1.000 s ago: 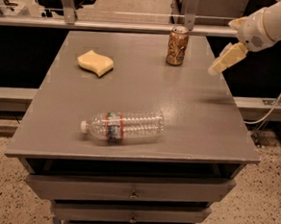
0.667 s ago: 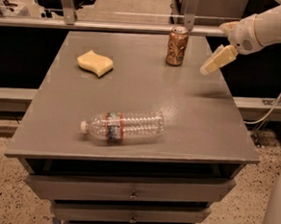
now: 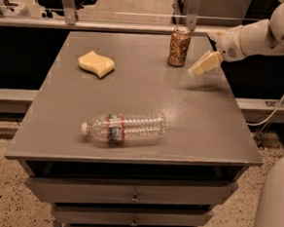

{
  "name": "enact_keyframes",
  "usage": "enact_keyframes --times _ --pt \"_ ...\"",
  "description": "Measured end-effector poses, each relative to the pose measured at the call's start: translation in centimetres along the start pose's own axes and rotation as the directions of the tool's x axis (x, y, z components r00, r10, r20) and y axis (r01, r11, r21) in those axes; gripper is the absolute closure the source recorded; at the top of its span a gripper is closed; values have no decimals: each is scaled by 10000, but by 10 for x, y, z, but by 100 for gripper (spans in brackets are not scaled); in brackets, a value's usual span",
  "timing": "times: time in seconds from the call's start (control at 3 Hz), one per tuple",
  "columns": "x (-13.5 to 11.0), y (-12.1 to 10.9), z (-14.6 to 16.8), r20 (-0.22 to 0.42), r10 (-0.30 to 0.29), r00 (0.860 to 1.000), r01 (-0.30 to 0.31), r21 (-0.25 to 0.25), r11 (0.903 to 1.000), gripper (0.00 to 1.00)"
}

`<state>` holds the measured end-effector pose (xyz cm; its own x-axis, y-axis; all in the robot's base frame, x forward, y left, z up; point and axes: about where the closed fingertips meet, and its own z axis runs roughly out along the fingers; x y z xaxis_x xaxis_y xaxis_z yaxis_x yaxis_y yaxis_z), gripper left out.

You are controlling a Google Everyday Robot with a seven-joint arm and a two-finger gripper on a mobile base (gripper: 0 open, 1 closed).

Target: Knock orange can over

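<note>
The orange can [image 3: 179,46] stands upright near the far edge of the grey table [image 3: 214,125], right of centre. It is orange-brown with pale mottled print and a silver top rim. My gripper [image 3: 203,65] hangs just right of the can, a short gap away, at about the height of the can's lower half. Its pale fingers point down and to the left, towards the can. The white arm comes in from the upper right.
A clear plastic water bottle [image 3: 124,128] lies on its side near the table's front. A yellow sponge [image 3: 96,63] lies at the back left. The table has drawers [image 3: 134,195] under its front edge. A rail [image 3: 89,24] runs behind it.
My gripper has moved left and a little down, closing in on the can from the right. The can, bottle and sponge have not moved.
</note>
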<state>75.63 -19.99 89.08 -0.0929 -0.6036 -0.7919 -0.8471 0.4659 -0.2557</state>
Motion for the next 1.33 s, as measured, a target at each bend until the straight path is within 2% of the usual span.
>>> enact_keyframes --times 0.33,0.67,1.0,1.33 --pt "-3 6 21 554 324 9979 -308 -302 9991 0" --pt "-11 17 36 1309 715 9888 -620 -753 9952 0" --pt "-28 37 46 2050 1023 9734 -722 -1490 9862 0" --pt "-45 61 49 2752 1305 9525 -663 -2309 9707 0"
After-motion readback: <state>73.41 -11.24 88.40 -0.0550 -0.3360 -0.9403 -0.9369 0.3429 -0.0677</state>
